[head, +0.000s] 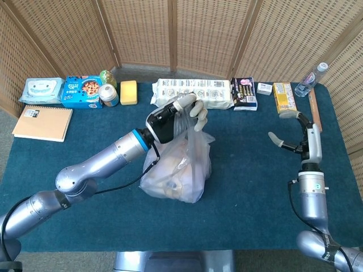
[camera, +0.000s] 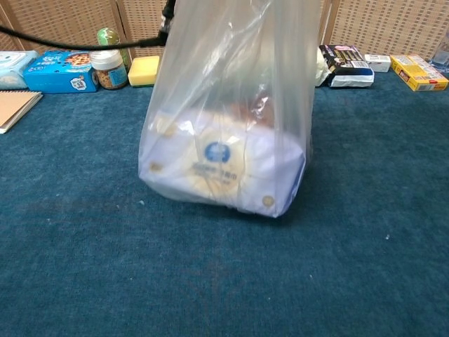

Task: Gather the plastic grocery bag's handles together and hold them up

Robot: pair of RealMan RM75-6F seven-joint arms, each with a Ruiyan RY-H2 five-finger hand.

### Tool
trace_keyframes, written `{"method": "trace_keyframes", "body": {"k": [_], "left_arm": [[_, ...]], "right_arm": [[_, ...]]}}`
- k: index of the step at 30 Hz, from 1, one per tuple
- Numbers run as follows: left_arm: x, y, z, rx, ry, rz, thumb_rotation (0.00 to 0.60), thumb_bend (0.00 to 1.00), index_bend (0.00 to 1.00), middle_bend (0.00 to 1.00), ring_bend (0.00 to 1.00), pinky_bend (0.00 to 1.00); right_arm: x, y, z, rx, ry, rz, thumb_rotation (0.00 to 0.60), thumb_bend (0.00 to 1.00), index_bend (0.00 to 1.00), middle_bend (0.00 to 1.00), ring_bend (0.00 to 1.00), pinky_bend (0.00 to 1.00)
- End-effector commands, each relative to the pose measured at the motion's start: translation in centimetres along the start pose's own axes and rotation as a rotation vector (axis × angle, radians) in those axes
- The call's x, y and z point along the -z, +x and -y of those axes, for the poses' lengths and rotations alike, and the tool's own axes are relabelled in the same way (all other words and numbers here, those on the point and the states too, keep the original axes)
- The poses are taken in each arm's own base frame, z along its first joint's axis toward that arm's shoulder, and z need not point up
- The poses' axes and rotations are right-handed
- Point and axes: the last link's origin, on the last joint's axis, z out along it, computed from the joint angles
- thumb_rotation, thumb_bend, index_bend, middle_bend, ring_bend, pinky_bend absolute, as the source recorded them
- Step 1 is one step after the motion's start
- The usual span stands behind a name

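Two hands show in the head view. At the right of the frame, about halfway up, the right hand (head: 299, 137) stands upright above the blue counter (head: 255, 187) — its fingers (head: 274, 137) spread apart and holding nothing, well apart from everything else.

At the centre of the frame sits the plastic grocery bag (head: 177, 167), translucent, with pale packaged goods inside. In the chest view the bag (camera: 228, 119) fills the middle of the picture, its sides drawn upward out of the top of the frame; a white pack with a round blue mark shows through the plastic. Whether its bottom touches the counter cannot be told for certain.

Just above the bag in the head view, the left hand (head: 173, 118) closes around the handles (head: 190, 113), which are bunched together in its grip, pale fingertips (head: 198, 109) wrapped over the plastic.

Farther back, along the upper edge of the counter, lies a row of things: a notebook (head: 42, 122) at the far left, a wipes pack (head: 42, 89), a blue biscuit box (head: 81, 92), a jar (head: 108, 95), a yellow sponge (head: 129, 92), a long white package (head: 193, 92) behind the left hand, a dark packet (head: 244, 93), a yellow box (head: 283, 96) and a water bottle (head: 311, 79) at the upper right. Woven screens (head: 170, 34) stand behind.
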Motion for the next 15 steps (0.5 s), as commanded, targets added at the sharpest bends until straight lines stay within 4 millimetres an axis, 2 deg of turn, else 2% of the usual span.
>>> {"method": "trace_keyframes", "body": {"k": [1,4,15], "left_arm": [[-0.5,-0.9,-0.9,-0.017,-0.018,0.006,0.509,0.43,0.77,0.75,0.63,0.65],[-1.0,-1.6,-1.7,-0.03,-0.037,0.006,0.534,0.44,0.77,0.75,0.64,0.65],[-2.9,-4.8,-5.3,-0.067,-0.106,0.021,0.534,0.44,0.77,0.75,0.64,0.65]], "right_arm": [[0.2,0.2,-0.6,0.016,-0.015,0.003,0.6,0.2,0.42,0.33,0.23,0.13],[0.2,0.2,-1.1,0.032,-0.027,0.009,0.6,0.2,0.42,0.33,0.23,0.14],[2.2,0.4,-3.0,0.154,-0.038,0.03,0.6,0.21,0.43,0.33,0.23,0.14]]}}
